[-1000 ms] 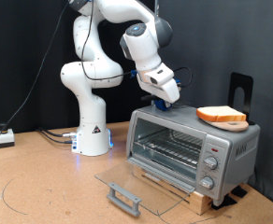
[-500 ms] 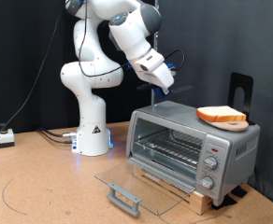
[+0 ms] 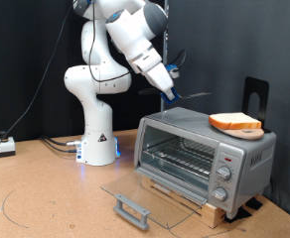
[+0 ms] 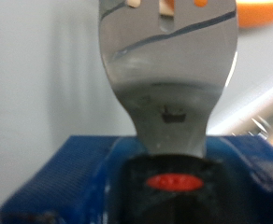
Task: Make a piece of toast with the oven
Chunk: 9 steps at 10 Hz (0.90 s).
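Note:
The piece of toast [image 3: 235, 122] lies on a round board on top of the silver oven [image 3: 185, 127], at the exterior view's right. The oven's glass door [image 3: 137, 191] hangs open and flat in front, and the wire rack [image 3: 180, 156] inside is bare. My gripper [image 3: 171, 93] hovers above the oven's top left corner, apart from it. It is shut on a metal spatula [image 4: 169, 65] whose thin blade [image 3: 195, 93] points towards the toast. In the wrist view the slotted blade fills the picture, with an orange edge of the toast [image 4: 264, 11] past it.
The oven stands on a wooden block [image 3: 190, 201] on the brown table. A black stand [image 3: 256, 94] rises behind the oven. The robot's white base [image 3: 97, 139] is to the left of the oven. A small box and cables [image 3: 6, 147] lie at the far left.
My gripper has risen from the oven's top and moved a little to the exterior view's left, with the spatula in it. The toast and the oven have not moved.

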Each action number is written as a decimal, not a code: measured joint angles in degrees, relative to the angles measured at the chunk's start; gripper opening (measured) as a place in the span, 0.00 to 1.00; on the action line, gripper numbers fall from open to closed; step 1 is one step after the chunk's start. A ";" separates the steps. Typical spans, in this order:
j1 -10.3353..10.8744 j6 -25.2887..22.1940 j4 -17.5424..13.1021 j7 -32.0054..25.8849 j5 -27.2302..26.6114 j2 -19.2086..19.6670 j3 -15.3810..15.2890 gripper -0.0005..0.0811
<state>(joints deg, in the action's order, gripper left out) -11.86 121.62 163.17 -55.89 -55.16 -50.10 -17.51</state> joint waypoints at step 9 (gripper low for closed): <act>-10.94 -0.64 -2.58 -10.73 10.02 8.26 9.44 0.49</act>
<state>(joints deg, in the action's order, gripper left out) -22.80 120.98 160.59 -66.62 -45.14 -41.83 -8.07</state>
